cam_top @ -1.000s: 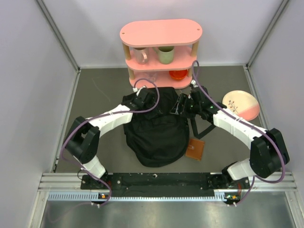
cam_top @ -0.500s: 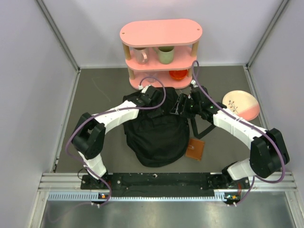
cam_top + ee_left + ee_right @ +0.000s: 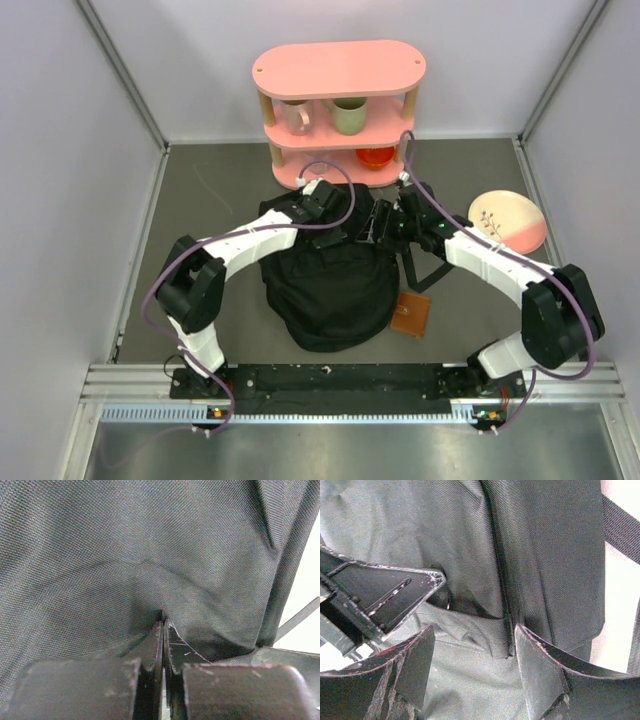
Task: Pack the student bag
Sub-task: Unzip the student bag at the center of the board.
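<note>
one claw (image 3: 163,626) pinches student bag (image 3: 328,288)

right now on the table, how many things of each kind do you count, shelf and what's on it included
student bag: 1
brown wallet: 1
plate: 1
mugs: 2
orange bowl: 1
pink shelf: 1
clear glass: 1
total: 8

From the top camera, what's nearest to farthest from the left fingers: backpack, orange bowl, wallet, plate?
1. Backpack, pinched in the left fingers.
2. Orange bowl, behind, on the shelf's lowest level.
3. Wallet, by the backpack's right side.
4. Plate, far right.
</note>
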Controlling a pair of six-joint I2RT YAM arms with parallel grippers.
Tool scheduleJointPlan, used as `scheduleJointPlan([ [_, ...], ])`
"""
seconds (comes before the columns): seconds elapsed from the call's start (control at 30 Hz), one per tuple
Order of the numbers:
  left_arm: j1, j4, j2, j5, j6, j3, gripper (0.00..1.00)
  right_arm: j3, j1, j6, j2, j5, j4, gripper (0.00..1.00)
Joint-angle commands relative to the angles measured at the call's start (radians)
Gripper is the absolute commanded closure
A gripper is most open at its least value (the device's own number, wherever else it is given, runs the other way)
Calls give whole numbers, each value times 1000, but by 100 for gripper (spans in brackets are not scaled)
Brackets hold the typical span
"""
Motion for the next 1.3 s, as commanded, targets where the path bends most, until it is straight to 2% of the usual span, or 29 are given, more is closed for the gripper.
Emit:
scheduleJointPlan([
  [0.0,-13,-64,1,-83,36,-21,100,-11,-3,24,39,-17,36,35],
  [0.1,-17,-14,-51,-71,41,-56,100,-7,-4,29,66,-2,33,36],
  [0.2,-17,20,-84,-56,50,-84,100,9,-4,14,98,-11,41,45],
  [0.27,-17,31,-89,-44,55,-94,100,13,-4,12,109,-14,52,63],
  [0.3,-17,42,-95,-31,59,-97,100,13,-4,11,110,-9,52,87],
  [0.33,-17,48,-96,-27,58,-107,100,10,-3,12,104,-3,52,93],
  [0.4,-17,68,-104,-18,58,-120,100,-2,-4,14,92,3,64,100],
  [0.67,-17,62,-177,-74,61,-180,100,-95,-4,12,-19,96,87,100],
  [0.93,-16,-69,-277,-237,115,-180,100,-163,-3,29,-20,107,112,100],
  [1.27,4,-188,-409,-386,118,-323,100,-180,-3,37,-20,127,115,100],
])
